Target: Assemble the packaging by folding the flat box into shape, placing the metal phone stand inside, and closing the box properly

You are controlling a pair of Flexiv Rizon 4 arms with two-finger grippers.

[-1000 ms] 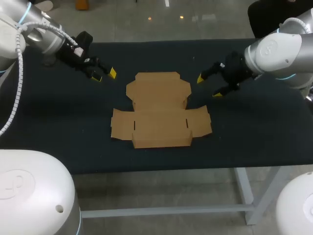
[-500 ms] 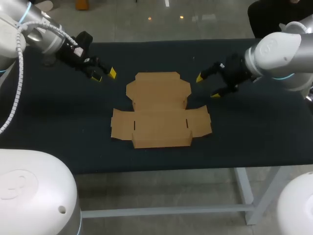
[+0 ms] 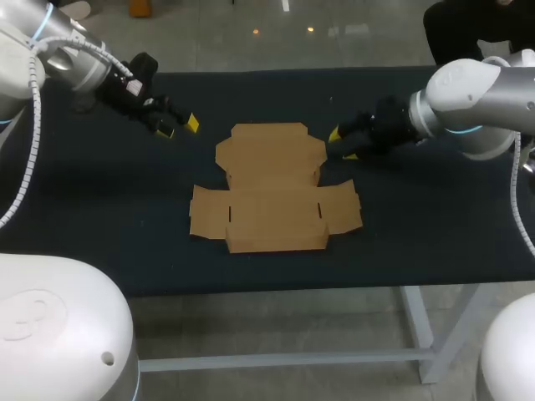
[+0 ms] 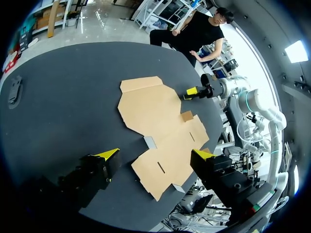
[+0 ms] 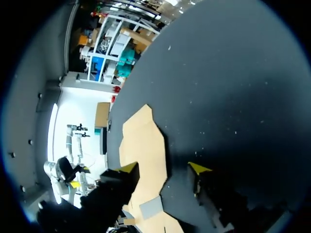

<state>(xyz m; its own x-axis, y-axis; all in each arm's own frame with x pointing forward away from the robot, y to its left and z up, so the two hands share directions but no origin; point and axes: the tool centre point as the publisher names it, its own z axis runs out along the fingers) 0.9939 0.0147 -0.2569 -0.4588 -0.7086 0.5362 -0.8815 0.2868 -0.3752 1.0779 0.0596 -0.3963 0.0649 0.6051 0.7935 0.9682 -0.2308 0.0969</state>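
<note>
Where the head view looks down, a flat, unfolded brown cardboard box blank lies spread on the middle of the black cloth-covered bench, some of its small side tabs standing up off the cloth. The left fingers hang toward the far left corner of the bench, yellow tips apart and holding nothing, well apart from the cardboard. The right fingers sit just beside the right edge of the blank's far flap, spread and empty; whether a tip touches the cardboard cannot be told from here. Seen from the left wrist, the left fingers stand wide open above the bench, with the box blank lying ahead of them and partly between the two tips. Beyond the blank, at its far side, the right fingers point at the cardboard edge. A small dark flat object, too dim to identify, rests near the bench's edge, well apart from the cardboard. From the right wrist, the right fingers are parted with nothing gripped: one yellow tip is over the margin of the box blank, the other over bare black cloth, and the cardboard stretches ahead of them along the bench.
</note>
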